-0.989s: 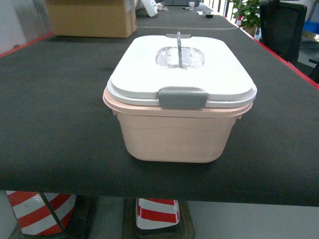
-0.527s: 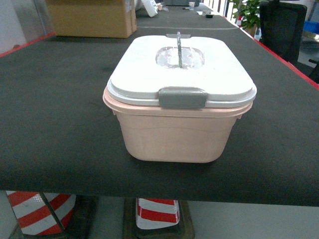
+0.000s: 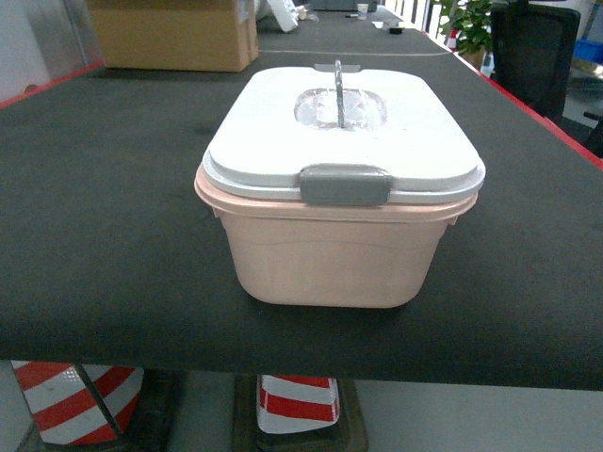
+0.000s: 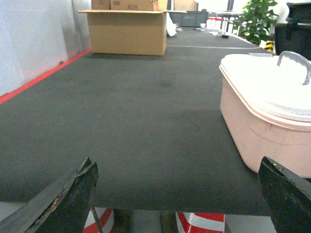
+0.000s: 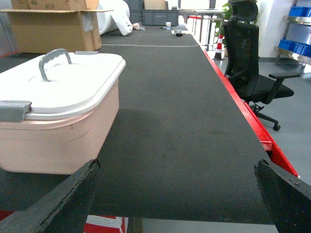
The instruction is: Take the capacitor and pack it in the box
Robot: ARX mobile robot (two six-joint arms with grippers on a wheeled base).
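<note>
both grippers (image 4: 177, 204) (image 5: 180, 204) wide apart, empty

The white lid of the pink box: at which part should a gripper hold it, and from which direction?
Probably the grey handle standing upright at the centre of the white lid. Come from above, jaws closing across its thin arch. The lid is otherwise broad and flat, and the front latch looks shut.
</note>
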